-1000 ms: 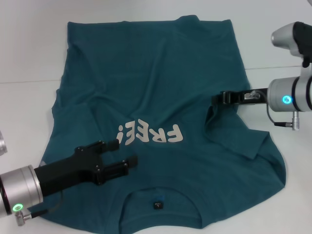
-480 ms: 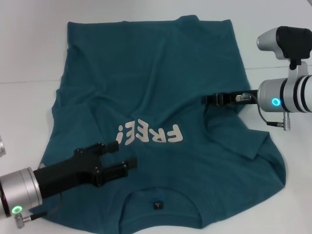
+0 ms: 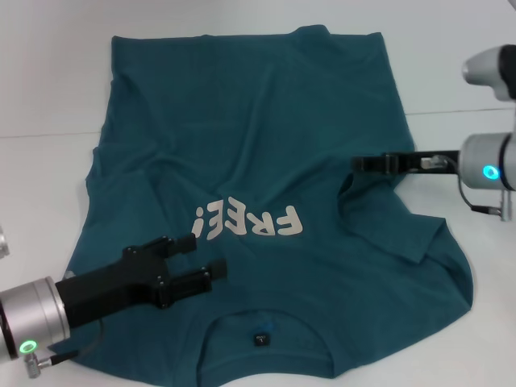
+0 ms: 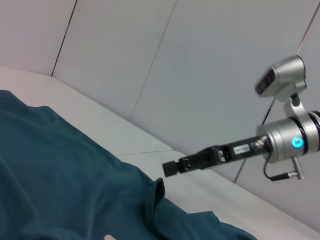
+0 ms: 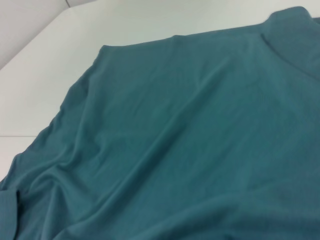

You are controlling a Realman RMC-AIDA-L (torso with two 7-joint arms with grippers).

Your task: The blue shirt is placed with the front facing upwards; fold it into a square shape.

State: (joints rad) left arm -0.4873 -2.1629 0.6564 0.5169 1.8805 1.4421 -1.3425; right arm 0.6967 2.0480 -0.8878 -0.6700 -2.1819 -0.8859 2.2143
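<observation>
On the white table [image 3: 48,81], both arms reach level over the blue shirt [image 3: 242,137], left gripper [image 3: 205,254] fingers spread, right gripper [image 3: 361,164] unclear.

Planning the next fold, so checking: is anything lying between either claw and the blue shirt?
Nothing visible. The left claw hovers over the blue shirt just below the lettering, and the right claw sits at its right edge, with only bare fabric beneath them.

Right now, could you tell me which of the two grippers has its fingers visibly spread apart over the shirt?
The left gripper: its two black fingers are parted above the blue shirt beside the lettering. The right gripper shows only edge-on at the shirt's right side.
</observation>
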